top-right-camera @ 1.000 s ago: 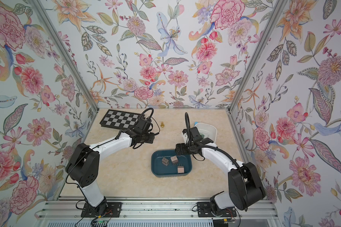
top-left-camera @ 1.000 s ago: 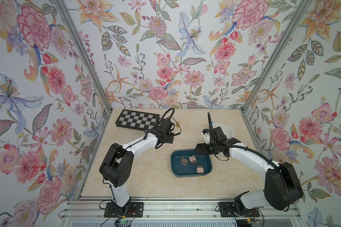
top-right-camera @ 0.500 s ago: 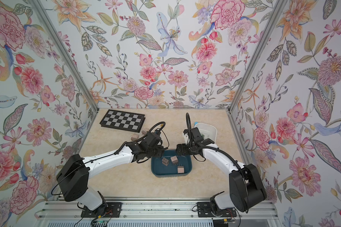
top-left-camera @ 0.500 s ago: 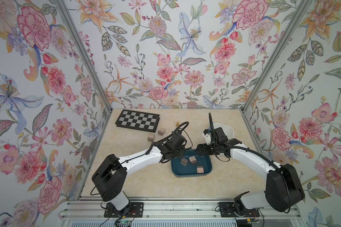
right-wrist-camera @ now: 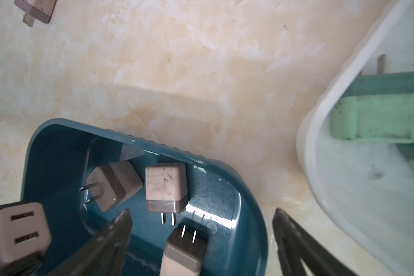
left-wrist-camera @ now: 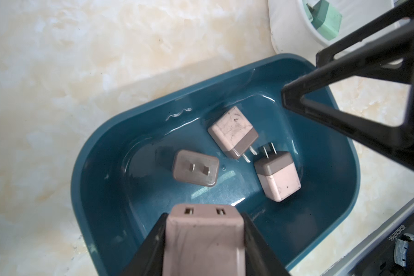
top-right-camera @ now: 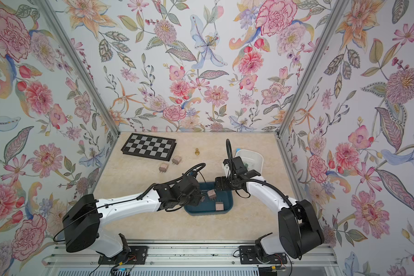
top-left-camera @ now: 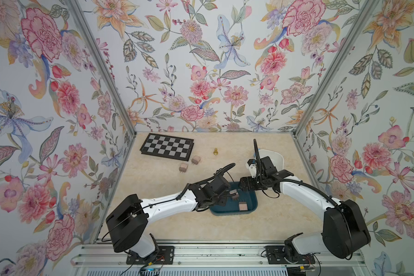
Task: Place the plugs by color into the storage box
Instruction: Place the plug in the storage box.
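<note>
My left gripper (left-wrist-camera: 204,216) is shut on a pink plug (left-wrist-camera: 203,241) and hangs over the near-left part of the teal storage box (top-left-camera: 253,210). Three pink plugs lie inside that box (left-wrist-camera: 101,143): one (left-wrist-camera: 232,131) on its side, one (left-wrist-camera: 195,168) prongs up, one (left-wrist-camera: 277,176) beside them. My right gripper (right-wrist-camera: 201,215) is open over the box's far right rim, nothing between its fingers. Two more pink plugs (top-left-camera: 195,159) (top-left-camera: 183,167) lie on the table near the chessboard. A mint green plug (right-wrist-camera: 380,107) rests in the white box (top-right-camera: 256,157).
A black-and-grey chessboard (top-left-camera: 167,147) lies at the back left. A small gold pawn (top-left-camera: 215,151) stands to its right. The white box (top-left-camera: 279,157) sits behind my right arm, close to the teal one. Floral walls close in three sides.
My left arm has swung from beside the chessboard toward me and now holds the pink plug over the teal box. The right arm has stayed put.
</note>
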